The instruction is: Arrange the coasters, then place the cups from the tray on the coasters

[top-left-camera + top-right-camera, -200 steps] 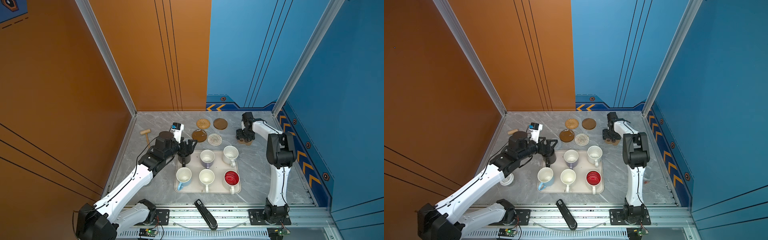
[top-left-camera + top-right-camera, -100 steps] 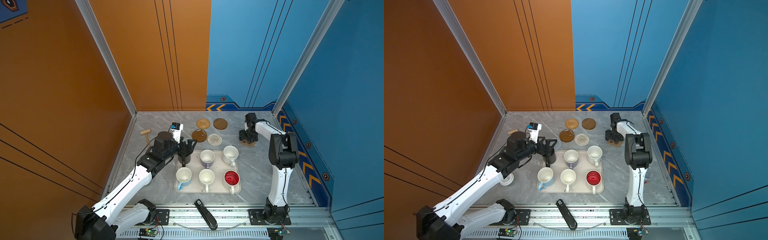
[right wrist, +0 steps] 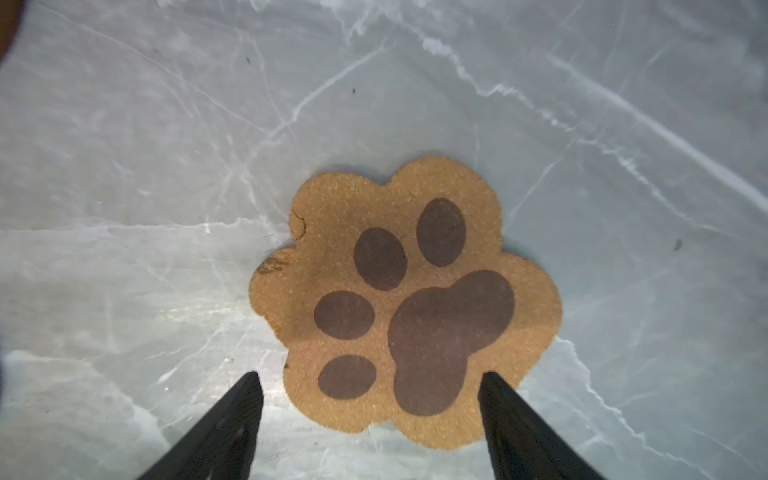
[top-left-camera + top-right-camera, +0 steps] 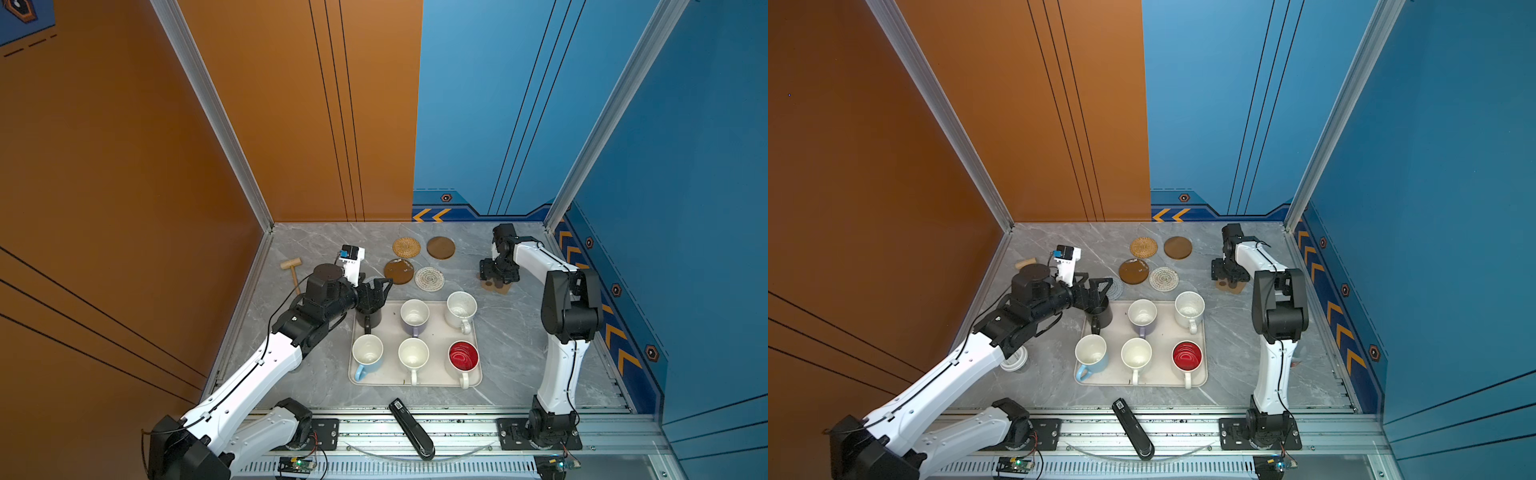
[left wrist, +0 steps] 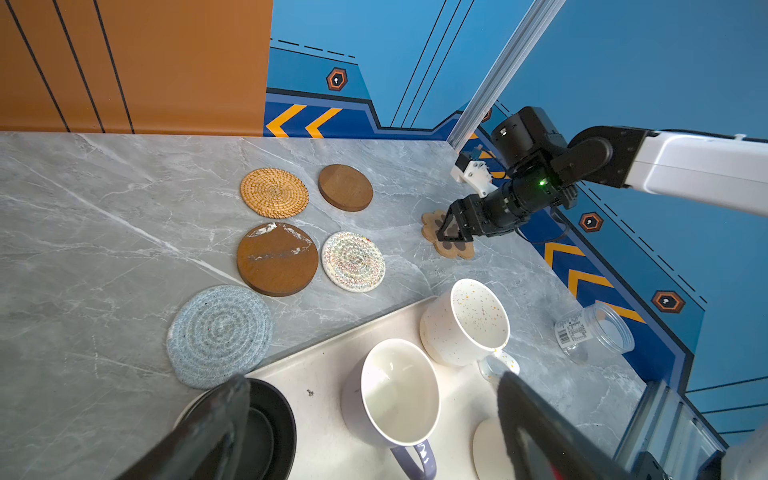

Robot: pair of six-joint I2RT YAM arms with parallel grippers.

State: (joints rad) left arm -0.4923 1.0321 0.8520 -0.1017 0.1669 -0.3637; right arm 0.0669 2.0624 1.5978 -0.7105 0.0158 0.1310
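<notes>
Cork paw coaster (image 3: 407, 299) lies flat beneath the right tool (image 3: 370, 374), released and empty.

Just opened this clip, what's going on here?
Two robot arms are partway through laying out coasters for mugs. The right gripper hangs open just above the paw-shaped coaster, which lies flat on the table, apart from the rest. The left gripper is open and held high, well clear of the black mug on the tray. The round coasters lie grouped behind the tray. The other five mugs sit on the tray too; no coaster carries one yet.
</notes>
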